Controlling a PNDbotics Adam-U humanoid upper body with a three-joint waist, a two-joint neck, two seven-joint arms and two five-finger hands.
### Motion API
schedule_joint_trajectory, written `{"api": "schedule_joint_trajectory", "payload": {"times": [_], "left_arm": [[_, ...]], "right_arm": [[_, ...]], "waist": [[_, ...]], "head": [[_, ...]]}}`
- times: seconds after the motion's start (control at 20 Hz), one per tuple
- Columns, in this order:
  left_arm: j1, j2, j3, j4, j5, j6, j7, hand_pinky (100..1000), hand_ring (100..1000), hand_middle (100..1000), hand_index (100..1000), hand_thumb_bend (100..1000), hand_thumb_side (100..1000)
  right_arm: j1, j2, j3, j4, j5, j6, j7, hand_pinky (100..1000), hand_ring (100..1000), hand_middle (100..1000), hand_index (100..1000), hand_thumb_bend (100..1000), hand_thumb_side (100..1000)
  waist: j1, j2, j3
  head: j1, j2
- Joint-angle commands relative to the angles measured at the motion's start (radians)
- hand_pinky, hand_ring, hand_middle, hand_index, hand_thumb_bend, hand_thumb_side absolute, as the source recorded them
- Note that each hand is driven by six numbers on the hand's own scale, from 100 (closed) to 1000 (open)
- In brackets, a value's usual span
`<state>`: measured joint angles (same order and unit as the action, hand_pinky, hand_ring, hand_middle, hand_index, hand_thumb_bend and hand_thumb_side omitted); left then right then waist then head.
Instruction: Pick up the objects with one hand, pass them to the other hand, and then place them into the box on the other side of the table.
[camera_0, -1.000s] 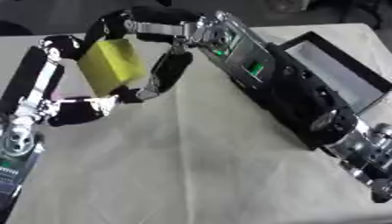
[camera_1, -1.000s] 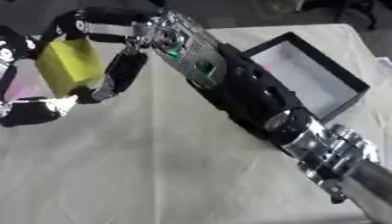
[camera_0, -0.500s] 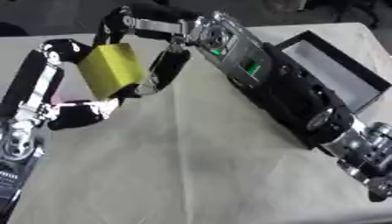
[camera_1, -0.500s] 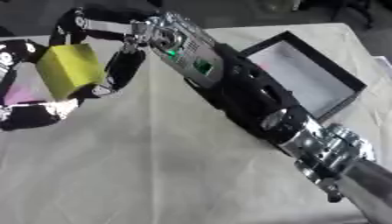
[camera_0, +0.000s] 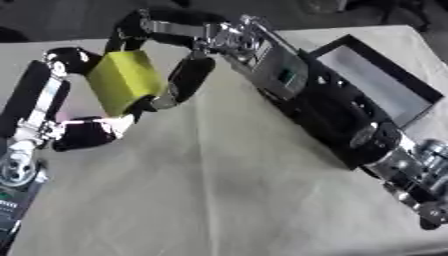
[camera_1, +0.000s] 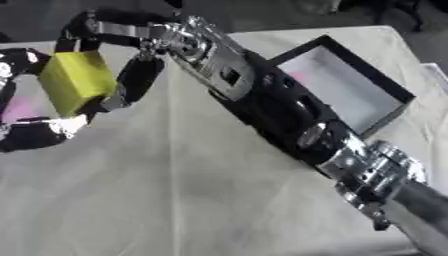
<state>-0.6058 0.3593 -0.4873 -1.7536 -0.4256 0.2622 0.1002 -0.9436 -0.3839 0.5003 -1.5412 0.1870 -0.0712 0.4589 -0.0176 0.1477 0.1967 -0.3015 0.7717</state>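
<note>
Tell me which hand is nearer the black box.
Right. The right hand grips the yellow block well to the left of the black box; the left hand sits farther left, also on the block.

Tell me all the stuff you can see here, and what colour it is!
Block: one, yellow, up near the far left of the table, held between the two hands.
Box: one, black rim with a pale inside, far right of the table.
Cloth: one, cream, covering the table.
Pink patches: two, one left of the block behind the left hand's fingers, one in the box; cannot tell what they are.
Left hand: one, black and silver, fingers round the block's left side.
Right hand: one, black and silver, fingers curled round the block's right side.
</note>
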Motion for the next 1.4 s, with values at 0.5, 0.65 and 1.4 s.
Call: {"api": "schedule_joint_trajectory", "payload": {"times": [0.5, 0.65, 1.4], "left_arm": [[-0.008, 0.022, 0.02, 0.005, -0.14, 0.067, -0.089, 870, 757, 708, 828, 898, 648], [-0.003, 0.02, 0.031, 0.018, -0.165, 0.117, -0.071, 868, 755, 705, 825, 905, 650], [0.019, 0.049, 0.035, 0.001, -0.129, 0.209, -0.039, 860, 745, 694, 817, 866, 606]], "right_arm": [[-0.011, -0.039, -0.023, -0.021, -0.013, -0.003, 0.026, 806, 557, 427, 537, 368, 100], [-0.01, -0.048, -0.029, -0.023, -0.016, 0.0, 0.026, 805, 556, 426, 535, 372, 100], [0.032, -0.166, -0.11, -0.035, -0.085, 0.058, 0.02, 804, 545, 436, 539, 335, 100]], "waist": [[0.001, -0.024, -0.002], [0.001, -0.024, -0.004], [0.0, -0.026, -0.017]], "head": [[-0.007, -0.002], [-0.008, -0.002], [-0.005, -0.002]]}}
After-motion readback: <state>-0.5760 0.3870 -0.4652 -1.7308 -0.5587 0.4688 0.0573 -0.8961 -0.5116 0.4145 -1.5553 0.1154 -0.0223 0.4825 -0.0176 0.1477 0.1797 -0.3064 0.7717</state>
